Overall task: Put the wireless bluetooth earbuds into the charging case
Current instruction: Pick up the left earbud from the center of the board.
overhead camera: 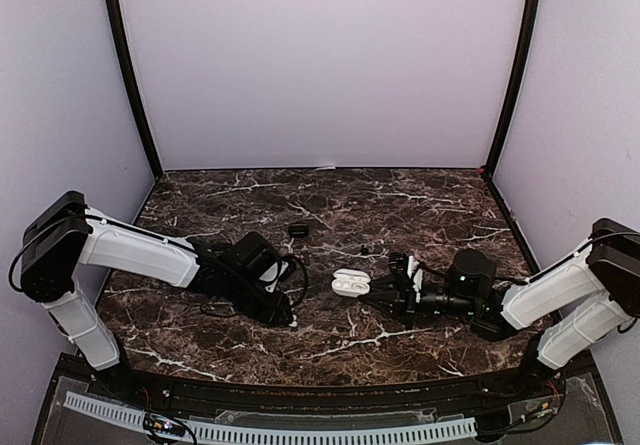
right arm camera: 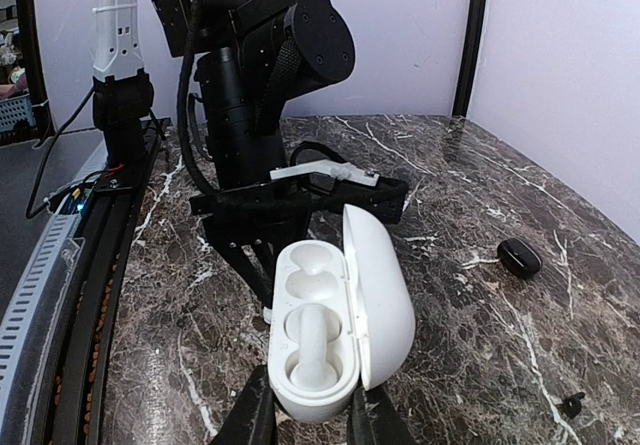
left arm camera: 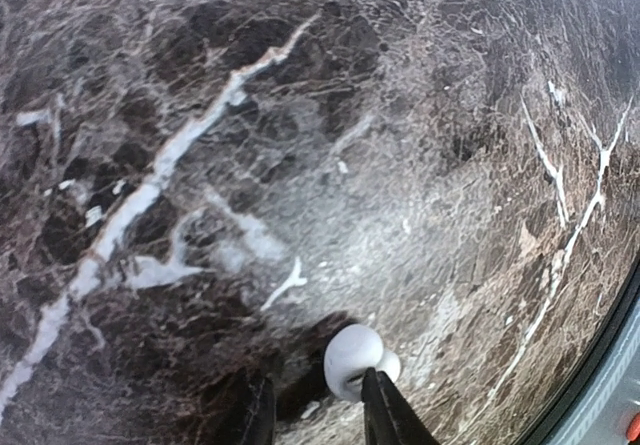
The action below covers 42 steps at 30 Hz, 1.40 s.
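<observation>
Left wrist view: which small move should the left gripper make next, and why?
Probably shift the left gripper sideways until the white earbud sits between its jaws. The earbud lies at one fingertip, off the open gap, and the charging case in the right gripper has one empty slot.

Cannot identify the dark speck [overhead camera: 368, 251] toward the tabletop's middle: too small. See only part of the white earbud [left arm camera: 352, 358], tucked behind a finger of the left gripper [left arm camera: 318, 395]. Lose the lower end of the charging case [right arm camera: 330, 345] between fingers of the right gripper [right arm camera: 310, 410], themselves cropped.
</observation>
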Each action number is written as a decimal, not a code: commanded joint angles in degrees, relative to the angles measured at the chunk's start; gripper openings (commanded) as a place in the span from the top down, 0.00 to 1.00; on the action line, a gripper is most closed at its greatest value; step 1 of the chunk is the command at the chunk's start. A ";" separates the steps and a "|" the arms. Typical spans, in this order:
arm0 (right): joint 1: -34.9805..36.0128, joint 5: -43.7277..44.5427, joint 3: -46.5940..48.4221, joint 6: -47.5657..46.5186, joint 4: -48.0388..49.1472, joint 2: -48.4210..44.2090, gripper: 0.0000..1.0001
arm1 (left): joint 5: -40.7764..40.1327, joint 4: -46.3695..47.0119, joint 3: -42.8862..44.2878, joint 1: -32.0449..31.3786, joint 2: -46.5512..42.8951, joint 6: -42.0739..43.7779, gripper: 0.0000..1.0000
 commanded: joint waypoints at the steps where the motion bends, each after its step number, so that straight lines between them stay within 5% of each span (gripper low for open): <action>1: -0.26 -0.61 1.03 -0.28 1.59 0.27 0.85 | -0.27 -1.78 1.13 -0.60 2.14 0.76 0.68; 13: -0.26 -0.61 1.13 -0.34 1.24 0.01 0.85 | -0.08 -2.11 3.85 -1.26 4.32 0.81 0.74; 20: -0.26 -0.62 1.11 -0.38 1.11 0.09 0.85 | 1.07 -3.54 4.89 -1.54 4.80 0.80 0.90; 42: -0.13 -1.77 2.97 -1.44 -1.99 1.63 0.86 | 4.13 -4.59 2.61 -1.81 -6.11 7.26 0.97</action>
